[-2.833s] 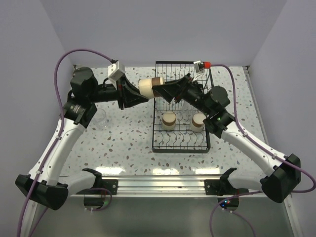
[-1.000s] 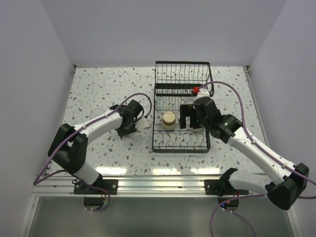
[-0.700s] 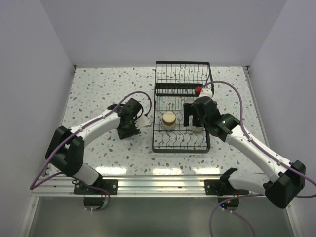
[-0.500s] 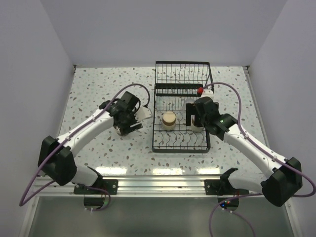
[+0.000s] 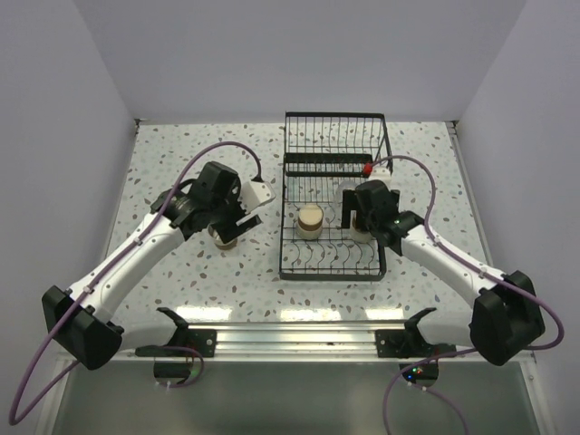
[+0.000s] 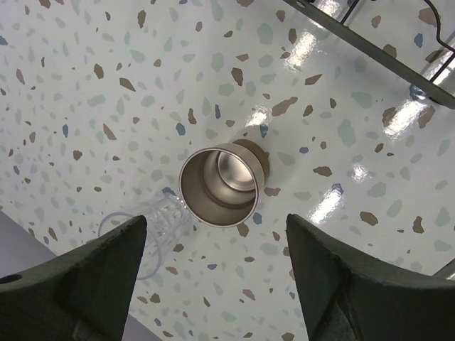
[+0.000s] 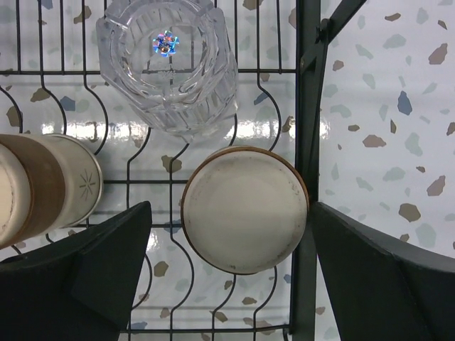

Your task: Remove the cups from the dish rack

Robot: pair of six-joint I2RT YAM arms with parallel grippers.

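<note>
Both jaws wide open | left end effector [image 6: 215, 231] above upright cup [image 6: 218, 185] on tabletop [image 6: 92, 85] | right end effector [image 7: 231, 207] above inverted cup [image 7: 244, 213] in rack [image 7: 306, 142]

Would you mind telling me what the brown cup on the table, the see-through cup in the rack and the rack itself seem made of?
Brown cup: shiny grey inside with reflections, likely metal; matte brown outside, material unclear.
See-through cup: faceted and glinting, glass or clear plastic.
Rack: thin black wire, probably coated metal.
</note>
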